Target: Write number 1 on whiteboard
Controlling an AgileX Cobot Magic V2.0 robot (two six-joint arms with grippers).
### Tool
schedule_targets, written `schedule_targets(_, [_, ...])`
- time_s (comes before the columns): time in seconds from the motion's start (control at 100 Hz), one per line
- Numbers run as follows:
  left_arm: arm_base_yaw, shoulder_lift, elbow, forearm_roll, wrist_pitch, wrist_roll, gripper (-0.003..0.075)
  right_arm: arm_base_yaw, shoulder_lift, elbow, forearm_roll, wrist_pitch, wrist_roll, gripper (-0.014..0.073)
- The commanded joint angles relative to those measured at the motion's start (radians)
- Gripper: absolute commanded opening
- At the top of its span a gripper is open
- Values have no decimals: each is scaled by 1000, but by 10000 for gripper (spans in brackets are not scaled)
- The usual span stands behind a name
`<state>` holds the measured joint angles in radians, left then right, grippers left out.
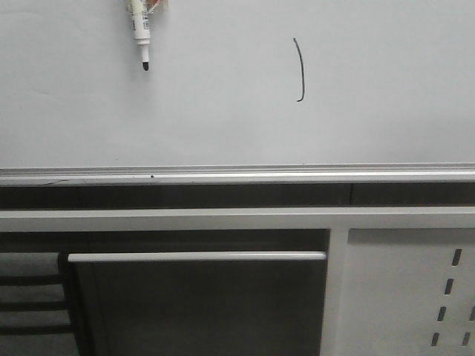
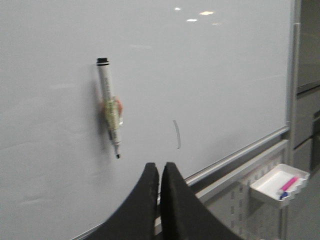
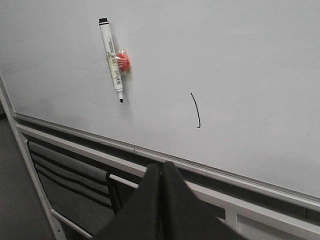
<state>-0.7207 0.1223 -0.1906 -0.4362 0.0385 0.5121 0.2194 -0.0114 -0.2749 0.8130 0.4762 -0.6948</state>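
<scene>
The number 1 point(image 1: 300, 70) is a thin black curved stroke on the whiteboard point(image 1: 223, 126); it also shows in the left wrist view point(image 2: 176, 134) and the right wrist view point(image 3: 195, 110). A white marker point(image 1: 139, 30) with a black tip hangs on the board to the stroke's left, stuck by an orange-red magnet point(image 3: 122, 61); it shows in the left wrist view point(image 2: 109, 105) too. My left gripper point(image 2: 160, 166) is shut and empty, back from the board. My right gripper point(image 3: 161, 166) is shut and empty, below the board's rail. Neither gripper shows in the front view.
A silver rail point(image 1: 237, 175) runs along the board's lower edge. Below it stand a grey perforated panel point(image 1: 415, 297) and a dark rack with a white bar point(image 1: 197, 256). A white tray point(image 2: 278, 183) with a pink pen hangs at the board's side.
</scene>
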Motion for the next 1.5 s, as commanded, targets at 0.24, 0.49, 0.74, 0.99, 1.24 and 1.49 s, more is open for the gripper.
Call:
schedule_targets(0.24, [390, -101, 126, 367, -51, -470, -20, -3, 4, -24, 20, -49, -4, -53])
schedule_targets(0.49, [464, -149, 238, 357, -33, -524, -20, -3, 4, -24, 20, -46, -4, -53])
schedule_targets(0.74, [458, -149, 235, 353, -28, -524, -20, -3, 4, -24, 20, -46, -4, -53])
schedule_targets(0.99, [458, -149, 235, 353, -28, -524, -20, -3, 4, -24, 20, -46, -4, -53])
schedule_targets(1.24, [458, -149, 235, 353, -28, -524, -20, -3, 4, -24, 20, -46, -4, -53])
schedule_targets(1.49, [458, -149, 235, 353, -28, -524, -20, -3, 4, -4, -80, -119, 7, -53])
